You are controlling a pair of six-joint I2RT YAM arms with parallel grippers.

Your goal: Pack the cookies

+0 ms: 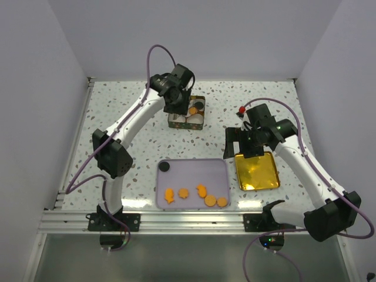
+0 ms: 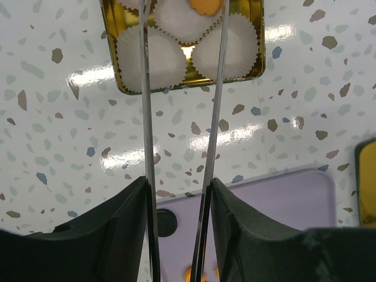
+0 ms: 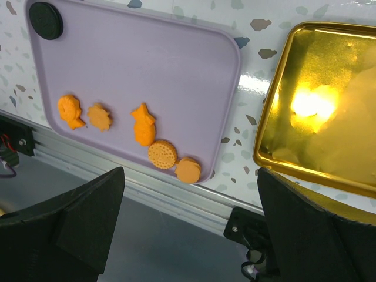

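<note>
In the top view, the left pincer (image 1: 175, 106) is held over the open tin (image 1: 187, 121) at the far side of the table (image 1: 117, 106); its state cannot be read from here. The right pincer (image 1: 245, 143) is hung between the lilac tray (image 1: 194, 171) and the gold lid (image 1: 257, 171). To its left and nearer the arm bases, five orange cookies (image 1: 201, 190) are laid along the tray's near rim. A black cookie (image 1: 164, 167) is set apart in the far-left corner.

In the left wrist view, the left pincer (image 2: 182, 88) is seen spread. Nothing is pinched along the visible length of its thin blades, whose tips are cut off by the top edge. Ahead of it the tin (image 2: 258, 35) is lined with white paper cups (image 2: 229, 50), and one orange biscuit (image 2: 205, 4) shows at the far edge.

In the right wrist view, the right pincer (image 3: 189, 200) is spread wide and empty. The tray (image 3: 176, 70) lies ahead to its left, and the lid (image 3: 329, 117) ahead to its right.

The cookies are judged light, stiff and brittle, and likely to slide on the smooth tray. Each is best taken by opposite edges with a gentle squeeze, the fish shapes across the body.
</note>
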